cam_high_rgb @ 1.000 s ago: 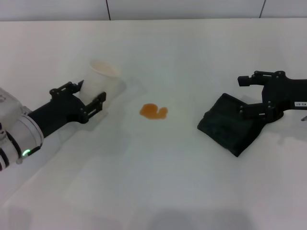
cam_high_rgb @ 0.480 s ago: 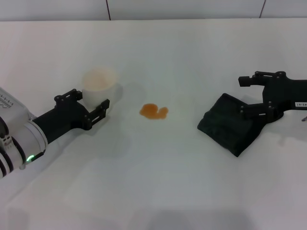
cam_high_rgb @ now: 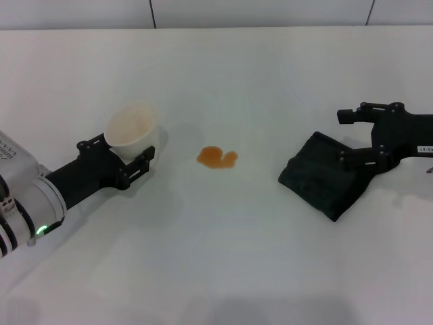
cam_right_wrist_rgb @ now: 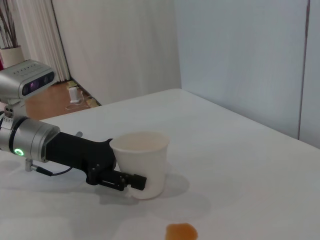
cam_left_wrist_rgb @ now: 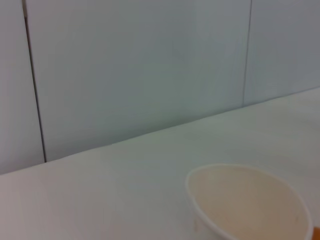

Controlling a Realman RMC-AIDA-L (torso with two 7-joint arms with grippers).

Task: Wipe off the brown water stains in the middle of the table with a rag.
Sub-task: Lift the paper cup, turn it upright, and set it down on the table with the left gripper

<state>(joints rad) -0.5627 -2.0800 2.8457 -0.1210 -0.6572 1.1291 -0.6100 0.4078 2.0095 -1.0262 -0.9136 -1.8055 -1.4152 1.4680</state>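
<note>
Cup righted on the left, rag and stain untouched

While the left gripper (cam_high_rgb: 130, 157) stays clamped on the white cup (cam_high_rgb: 132, 130), the cup has gone from lying tipped a second ago to standing nearly upright, its mouth now tilted toward the near edge of the table (cam_high_rgb: 270, 81); arm and cup have also drawn back toward the left edge. The brown water stain sits where it was, mid-table, just beside the cup and well apart from the rag (cam_high_rgb: 323, 176). That dark cloth lies flat toward the right edge, unmoved. Over its far right corner the right gripper (cam_high_rgb: 352, 135) hovers in the same spot, fingers spread apart, closed on nothing. From the right wrist view, the cup (cam_right_wrist_rgb: 141, 162) stands on the table with the stain (cam_right_wrist_rgb: 181, 232) close by
</note>
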